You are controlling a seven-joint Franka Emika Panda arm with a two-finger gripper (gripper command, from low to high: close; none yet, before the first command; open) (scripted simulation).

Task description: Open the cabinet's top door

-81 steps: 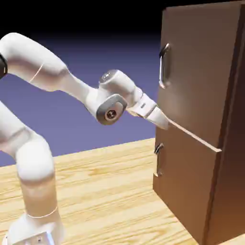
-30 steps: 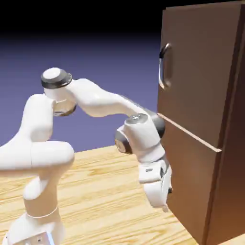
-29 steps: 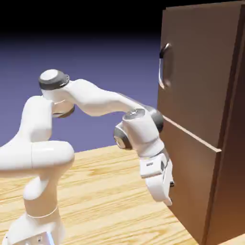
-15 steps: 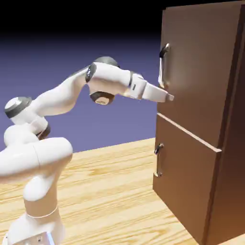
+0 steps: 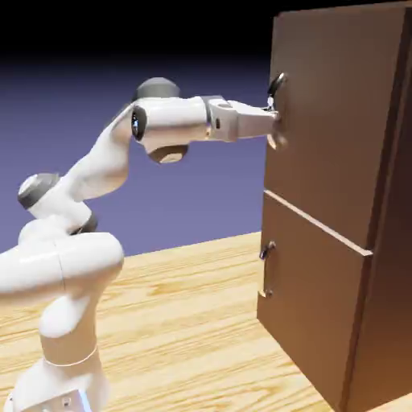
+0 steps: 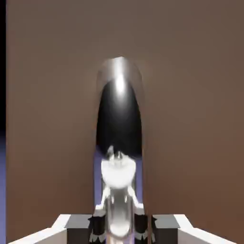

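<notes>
The claw [image 5: 272, 119] was shut tight on the long silver handle [image 6: 119, 143] of the top door [image 5: 338, 121]. The handle ran up and down, right between the claw's tips, so I think the pull had to come straight back from the cabinet [image 5: 378, 265].

So the white arm [image 5: 96, 173] bends up from its base at lower left, elbow folded, forearm stretched out level to the right. The gripper [image 5: 272, 117] points sideways, fingers [image 6: 97, 225] clamped tight on the handle [image 6: 119, 119].
</notes>
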